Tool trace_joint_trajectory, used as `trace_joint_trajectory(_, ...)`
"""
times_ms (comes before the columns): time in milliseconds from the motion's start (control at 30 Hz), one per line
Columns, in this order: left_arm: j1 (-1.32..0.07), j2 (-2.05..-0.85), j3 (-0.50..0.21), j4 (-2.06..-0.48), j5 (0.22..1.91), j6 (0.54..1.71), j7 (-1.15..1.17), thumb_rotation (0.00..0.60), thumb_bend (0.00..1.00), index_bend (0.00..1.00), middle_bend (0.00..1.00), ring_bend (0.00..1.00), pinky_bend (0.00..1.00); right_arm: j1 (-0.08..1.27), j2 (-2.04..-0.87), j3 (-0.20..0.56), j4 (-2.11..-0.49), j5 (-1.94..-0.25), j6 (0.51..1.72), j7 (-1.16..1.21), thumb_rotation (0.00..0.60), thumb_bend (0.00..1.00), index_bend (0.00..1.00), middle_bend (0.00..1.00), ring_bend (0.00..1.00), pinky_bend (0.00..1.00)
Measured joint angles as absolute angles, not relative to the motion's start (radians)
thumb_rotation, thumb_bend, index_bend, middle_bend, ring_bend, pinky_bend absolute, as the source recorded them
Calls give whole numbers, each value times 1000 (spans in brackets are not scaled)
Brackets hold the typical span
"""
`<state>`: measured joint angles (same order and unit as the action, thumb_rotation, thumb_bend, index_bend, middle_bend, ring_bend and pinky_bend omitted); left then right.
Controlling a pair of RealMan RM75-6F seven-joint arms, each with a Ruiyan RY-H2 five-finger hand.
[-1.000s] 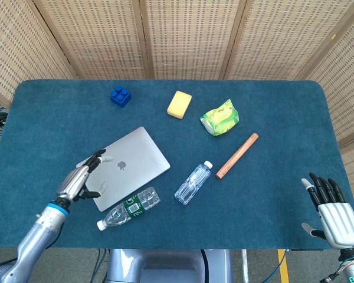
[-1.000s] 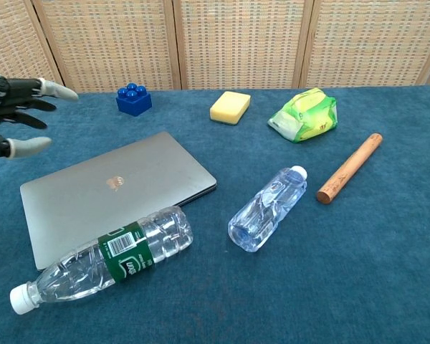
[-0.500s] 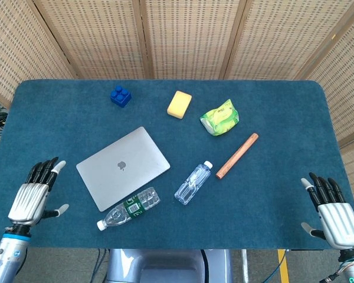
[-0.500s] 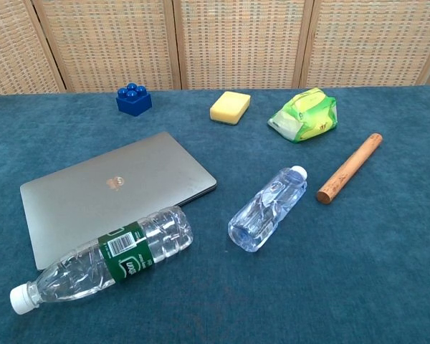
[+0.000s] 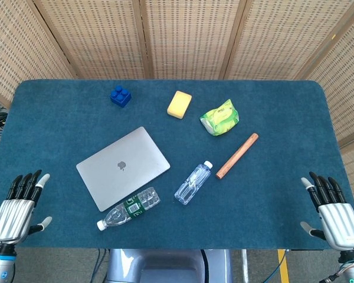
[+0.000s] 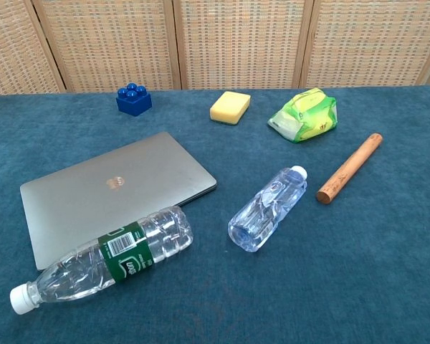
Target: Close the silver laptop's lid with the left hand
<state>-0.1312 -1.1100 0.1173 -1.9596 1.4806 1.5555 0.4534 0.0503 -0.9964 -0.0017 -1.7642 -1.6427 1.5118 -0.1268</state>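
Laptop (image 5: 123, 167), silver, lies lid-up flat beside the labelled bottle (image 5: 128, 208); rigid, smooth, slippery, best pressed mid-lid; left hand (image 5: 15, 209) well away from it, fingers spread, empty.

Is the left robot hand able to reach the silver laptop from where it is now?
Probably yes. The left robot hand is open at the table's near left edge, and only bare blue table lies between it and the silver laptop. The green-label bottle lies along the laptop's near edge, off that path.
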Motion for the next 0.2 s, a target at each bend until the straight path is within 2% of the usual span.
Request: trace_joint_trajectory(200,-119,-1108,105,-1957,1497,1562,448,600,193,0,0,0,0,47,-1006,2,-1754,-1652,1529,-128,600,0,0,0,0,0)
